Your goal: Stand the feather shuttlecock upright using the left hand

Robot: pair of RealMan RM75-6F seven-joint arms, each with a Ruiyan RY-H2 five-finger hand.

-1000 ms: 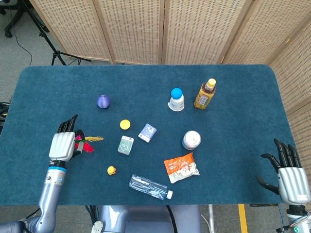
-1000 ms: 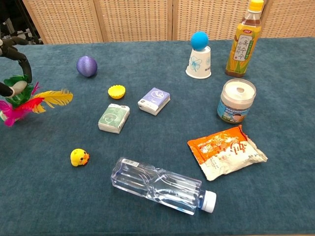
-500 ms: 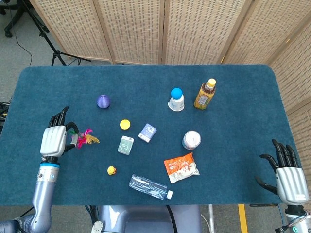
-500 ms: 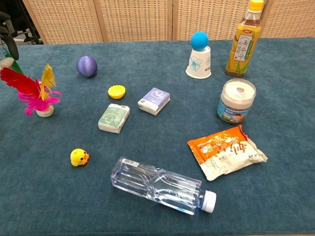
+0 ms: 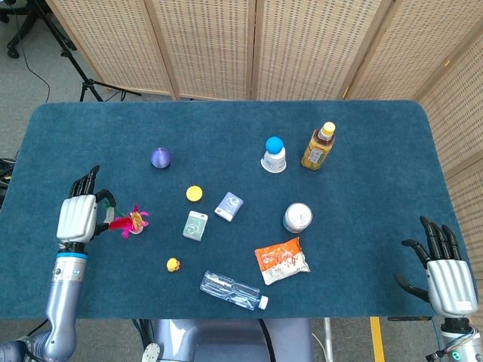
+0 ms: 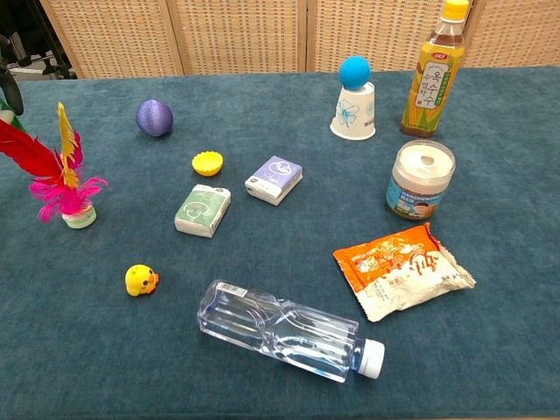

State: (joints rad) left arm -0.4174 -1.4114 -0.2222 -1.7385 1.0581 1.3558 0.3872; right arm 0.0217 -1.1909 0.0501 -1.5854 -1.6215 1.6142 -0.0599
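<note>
The feather shuttlecock [image 5: 130, 223] [image 6: 67, 185] stands upright on its pale round base on the blue cloth, with red, pink and yellow feathers pointing up. My left hand [image 5: 78, 217] is just to its left; whether the thumb touches the feathers is unclear. In the chest view only a dark fingertip shows at the top left edge. My right hand [image 5: 447, 273] is held open above the table's front right corner, far from everything.
Close to the shuttlecock are a yellow duck [image 6: 141, 279], a green tissue pack [image 6: 203, 211] and a yellow cap [image 6: 207, 163]. A purple ball [image 6: 155, 117] lies further back. A water bottle [image 6: 289, 329], snack bag [image 6: 402, 271], jar [image 6: 421, 178], cup [image 6: 353, 112] and tea bottle [image 6: 432, 74] are to the right.
The shuttlecock went from lying tilted in my left hand to standing on its base. The left hand drew back to the left. The right hand barely moved.
</note>
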